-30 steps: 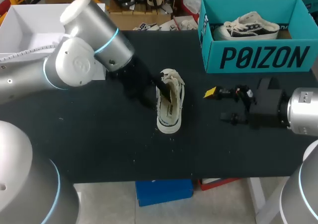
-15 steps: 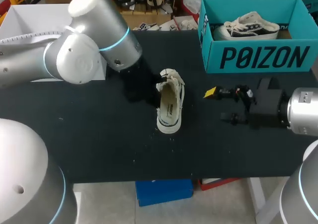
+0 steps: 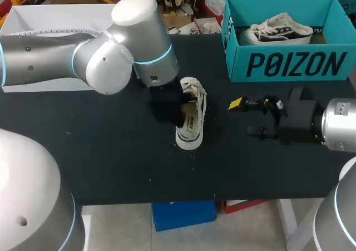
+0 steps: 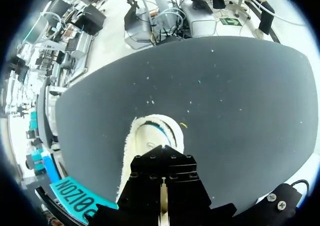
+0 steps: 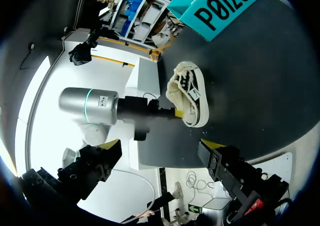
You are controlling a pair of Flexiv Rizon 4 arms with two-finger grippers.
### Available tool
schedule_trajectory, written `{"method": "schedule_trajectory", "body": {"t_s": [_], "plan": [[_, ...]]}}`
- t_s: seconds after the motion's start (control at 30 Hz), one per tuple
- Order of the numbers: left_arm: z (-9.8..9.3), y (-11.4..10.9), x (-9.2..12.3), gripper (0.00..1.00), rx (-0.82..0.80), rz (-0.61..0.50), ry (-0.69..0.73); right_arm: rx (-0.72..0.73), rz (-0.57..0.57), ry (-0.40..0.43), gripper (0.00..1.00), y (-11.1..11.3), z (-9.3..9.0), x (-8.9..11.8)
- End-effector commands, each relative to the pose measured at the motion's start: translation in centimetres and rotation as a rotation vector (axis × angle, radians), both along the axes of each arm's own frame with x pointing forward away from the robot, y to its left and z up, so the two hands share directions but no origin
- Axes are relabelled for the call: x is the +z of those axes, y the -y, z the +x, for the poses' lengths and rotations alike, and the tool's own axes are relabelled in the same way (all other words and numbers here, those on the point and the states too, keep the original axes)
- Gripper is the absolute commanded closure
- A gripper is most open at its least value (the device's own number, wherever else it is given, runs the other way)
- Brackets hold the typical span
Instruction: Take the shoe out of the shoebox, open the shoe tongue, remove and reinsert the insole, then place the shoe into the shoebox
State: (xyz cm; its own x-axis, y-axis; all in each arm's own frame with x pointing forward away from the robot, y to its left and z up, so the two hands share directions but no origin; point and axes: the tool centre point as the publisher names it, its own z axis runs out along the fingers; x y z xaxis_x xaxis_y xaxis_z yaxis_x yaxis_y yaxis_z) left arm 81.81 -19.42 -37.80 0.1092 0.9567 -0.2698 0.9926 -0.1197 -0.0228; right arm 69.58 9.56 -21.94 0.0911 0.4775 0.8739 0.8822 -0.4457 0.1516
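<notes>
Head view, nearest first: the right gripper is over the black worktop at my right, held well above the surface with its two yellow-tipped fingers spread wide and nothing between them; the right wrist view shows the same wide gap. Well apart from it, near the middle of the worktop, the shoe sits on its sole, a pale low sneaker with dark trim and loose laces, its opening facing up. A small label shows on its side in the right wrist view, too small to read. The left gripper is down at the shoe's opening, but its black body and the arm above cover the tips; it is closed, though I cannot tell whether it holds anything; in the left wrist view only the shoe's rounded end shows ahead of the housing. Farthest off stands the teal shoebox, large dark lettering across its front wall, with a second shoe lying inside.
</notes>
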Motion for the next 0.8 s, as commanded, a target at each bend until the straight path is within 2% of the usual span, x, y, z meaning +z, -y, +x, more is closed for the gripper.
{"method": "schedule_trajectory", "body": {"t_s": [0.03, 0.57, 0.67, 0.8], "plan": [[0.6, 1.1, -1.8, 1.0, 0.003, 0.022, -0.01, 0.0, -0.001, -0.001, 0.0, 0.0, -0.1, 0.1], [0.2, 2.7, -6.5, 1.0, -0.013, 0.083, -0.065, 0.0, -0.001, -0.001, 0.0, 0.0, -0.1, 0.1], [0.2, 2.8, -6.4, 1.0, -0.01, 0.073, -0.07, 0.0, -0.001, -0.001, 0.0, 0.0, -0.1, 0.1], [0.3, 2.7, -3.8, 1.0, 0.001, -0.007, -0.089, 0.0, -0.001, -0.001, 0.0, 0.0, -0.1, 0.1]]}}
